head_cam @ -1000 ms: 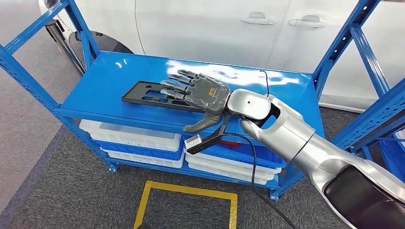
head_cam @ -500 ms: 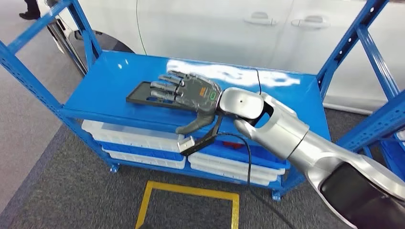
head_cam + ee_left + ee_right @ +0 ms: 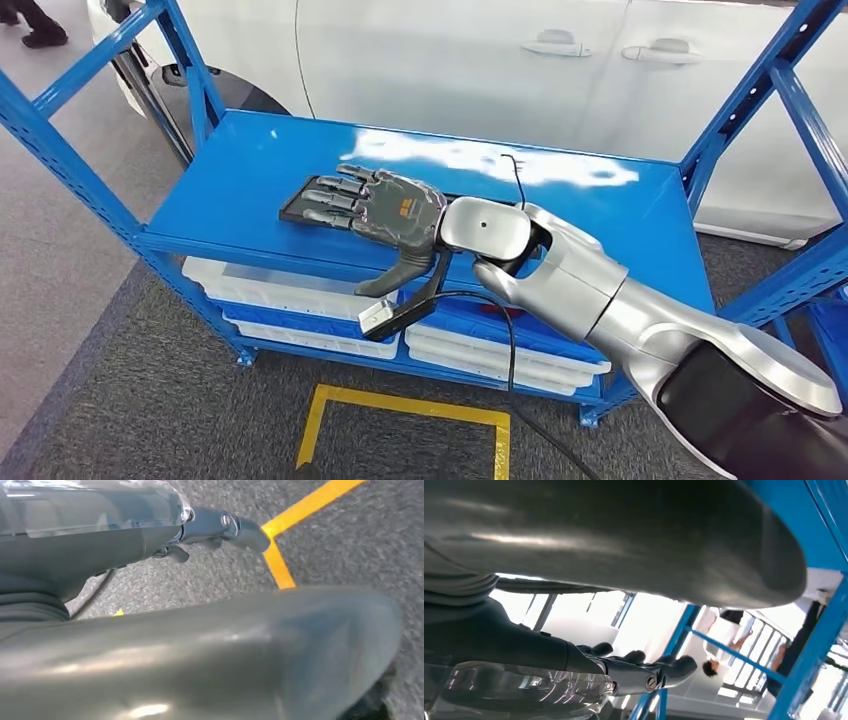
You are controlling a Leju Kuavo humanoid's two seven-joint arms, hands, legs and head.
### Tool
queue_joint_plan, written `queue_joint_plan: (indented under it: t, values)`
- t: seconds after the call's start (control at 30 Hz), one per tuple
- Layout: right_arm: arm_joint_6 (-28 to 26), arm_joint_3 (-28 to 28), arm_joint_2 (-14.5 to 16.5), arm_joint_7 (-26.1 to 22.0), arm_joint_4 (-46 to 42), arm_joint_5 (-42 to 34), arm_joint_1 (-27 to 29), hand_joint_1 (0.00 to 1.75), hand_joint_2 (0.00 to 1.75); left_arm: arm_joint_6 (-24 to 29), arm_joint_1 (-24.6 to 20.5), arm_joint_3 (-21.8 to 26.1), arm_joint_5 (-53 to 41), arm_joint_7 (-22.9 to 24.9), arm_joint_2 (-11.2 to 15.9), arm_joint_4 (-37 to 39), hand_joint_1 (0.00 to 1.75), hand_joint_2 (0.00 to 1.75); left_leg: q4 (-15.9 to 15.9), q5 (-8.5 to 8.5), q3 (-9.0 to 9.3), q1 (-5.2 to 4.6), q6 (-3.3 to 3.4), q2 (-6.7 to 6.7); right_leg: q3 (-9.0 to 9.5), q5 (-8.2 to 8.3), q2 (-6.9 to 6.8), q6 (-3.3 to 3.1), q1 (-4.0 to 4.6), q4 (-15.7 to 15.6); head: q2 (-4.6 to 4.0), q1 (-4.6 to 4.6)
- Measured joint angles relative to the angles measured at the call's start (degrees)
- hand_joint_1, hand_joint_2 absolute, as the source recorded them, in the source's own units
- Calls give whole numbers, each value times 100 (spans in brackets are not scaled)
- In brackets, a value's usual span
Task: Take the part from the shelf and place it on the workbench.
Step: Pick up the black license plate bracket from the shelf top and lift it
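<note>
1 flat black plastic part [image 3: 300,207] on the blue metal shelf [image 3: 230,180]

Right hand [image 3: 385,208] lies over it, fingers spread flat, gripping nothing; part's long axis runs along the fingers, poking past the tips.

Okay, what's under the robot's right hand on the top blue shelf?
A flat black part lies on the shelf under the right hand. It shows past and between the fingers; the hand covers the rest, so contact with it can't be judged.

Flat black part [image 3: 300,207] lies on blue shelf [image 3: 230,180]
</note>
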Motion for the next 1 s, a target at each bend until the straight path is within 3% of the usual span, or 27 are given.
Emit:
queue_joint_plan:
  t: [0.07,0.13,0.23,0.27,0.3,0.33,0.4,0.43,0.47,0.57,0.63,0.67,0.73,0.77,0.8,0.83,0.9,0.93,1.0]
  values:
    - [-6,14,10,0,39,-7,2,0,0,-1,-20,-4,-7,-5,0,-2,0,0,-5,-36,49,3,-62,8,93,-18,17,5,-24,-106,0,0]
    - [-13,25,15,2,69,-14,-4,0,0,0,-28,-11,-7,-7,3,-5,0,0,280,-144,-53,3,-127,12,259,-45,12,-1,-85,-211,0,-2]
    - [-7,81,25,2,95,-20,9,0,0,-1,-22,-28,-7,-4,5,-7,0,0,1329,-384,-728,83,-240,14,471,-187,5,0,-119,-248,0,-3]
    - [1,103,26,2,103,-23,18,0,0,-2,-14,-32,-7,-3,6,-7,0,0,1526,-343,-926,111,-271,15,547,-253,8,12,-128,-248,0,-2]
    - [10,118,26,7,111,-32,23,0,0,-2,-5,-34,-5,-3,8,-7,0,0,1513,-180,-1028,135,-296,16,638,-325,13,30,-140,-247,0,-2]
    - [17,127,27,12,117,-46,21,0,0,-2,2,-35,-4,-7,12,-7,0,0,1282,91,-1019,154,-314,18,742,-403,19,54,-155,-244,0,-2]
    - [24,138,33,24,132,-87,11,0,0,-3,15,-35,2,-30,22,-5,0,0,566,665,-832,161,-319,26,928,-568,26,121,-169,-231,0,-2]
    - [26,148,37,28,141,-109,6,0,0,-7,18,-35,11,-44,25,-3,0,0,308,795,-739,155,-297,29,973,-628,33,159,-165,-218,1,-3]
    - [24,157,39,31,152,-128,3,0,0,-10,14,-35,24,-56,27,-2,0,0,164,799,-682,141,-263,29,982,-672,37,198,-160,-208,1,-2]
    - [7,149,26,41,169,-185,0,0,0,-14,-11,-35,57,-60,39,-1,0,0,83,587,-621,125,-125,10,965,-739,34,298,-171,-196,2,0]
    - [2,126,4,47,173,-207,-9,0,0,-14,-18,-35,67,-52,45,-2,0,0,43,524,-556,134,-44,5,841,-886,28,338,-180,85,2,0]
    - [1,123,-15,49,175,-210,-5,0,0,-10,-21,-35,71,-50,46,-2,0,0,22,499,-523,137,-16,5,648,-1021,27,346,-179,423,2,1]
    - [-4,134,-68,48,186,-202,37,0,0,0,-20,-35,78,-48,46,-2,0,0,13,449,-477,127,15,3,81,-1274,28,346,-169,1273,2,1]
    - [-15,143,-96,50,196,-183,72,0,0,7,-10,-35,77,-48,46,-2,0,0,15,422,-453,117,23,-1,-157,-1278,28,340,-165,1553,2,1]
    - [-36,151,-125,55,210,-152,101,0,0,12,3,-36,77,-48,45,-2,0,0,19,393,-419,104,28,-9,-294,-1148,28,326,-163,1614,2,1]
    - [-62,159,-153,66,228,-111,116,0,0,15,15,-36,77,-48,45,-2,0,0,22,363,-374,87,30,-20,-313,-894,28,298,-156,1433,2,1]
    - [-117,173,-198,95,284,-17,117,0,0,20,30,-40,74,-48,30,-1,0,0,20,305,-280,58,21,-37,-127,-287,27,197,-121,682,2,1]
    - [-141,185,-211,108,317,23,114,0,0,23,28,-43,72,-48,18,-1,0,0,21,287,-257,48,8,-41,-29,-93,23,150,-97,352,2,1]
    - [-176,215,-218,119,372,84,117,0,0,26,15,-46,68,-48,-5,1,0,0,18,277,-265,53,-37,-35,65,-38,18,101,-54,42,1,1]
